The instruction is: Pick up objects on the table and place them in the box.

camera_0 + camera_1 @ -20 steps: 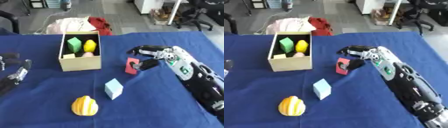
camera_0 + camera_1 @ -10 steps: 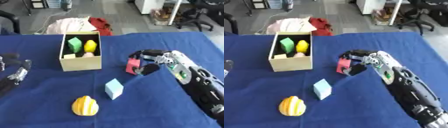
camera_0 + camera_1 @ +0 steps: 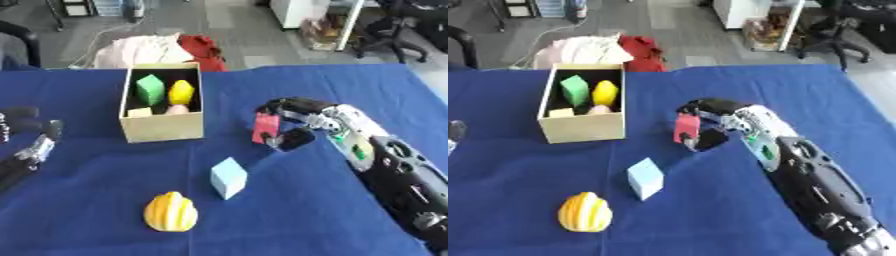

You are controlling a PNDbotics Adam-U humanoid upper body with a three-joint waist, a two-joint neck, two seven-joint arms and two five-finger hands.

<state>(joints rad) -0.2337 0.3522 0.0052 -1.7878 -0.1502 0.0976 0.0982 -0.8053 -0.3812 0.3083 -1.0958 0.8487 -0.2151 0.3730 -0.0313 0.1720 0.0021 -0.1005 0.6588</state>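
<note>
A small red block is between the open fingers and thumb of my right hand, resting on the blue tablecloth, right of the cardboard box. The box holds a green block, a yellow rounded piece and some pale pieces. A light blue cube lies on the cloth below the red block. A yellow ribbed object lies near the front. My left hand rests at the left edge with relaxed fingers, holding nothing.
The blue-covered table fills most of the view. Behind its far edge lies a heap of pink and red cloth. Office chairs stand on the floor at the back right.
My right hand has lowered around the red block and shifted a little toward the box. The left hand stays where it was.
</note>
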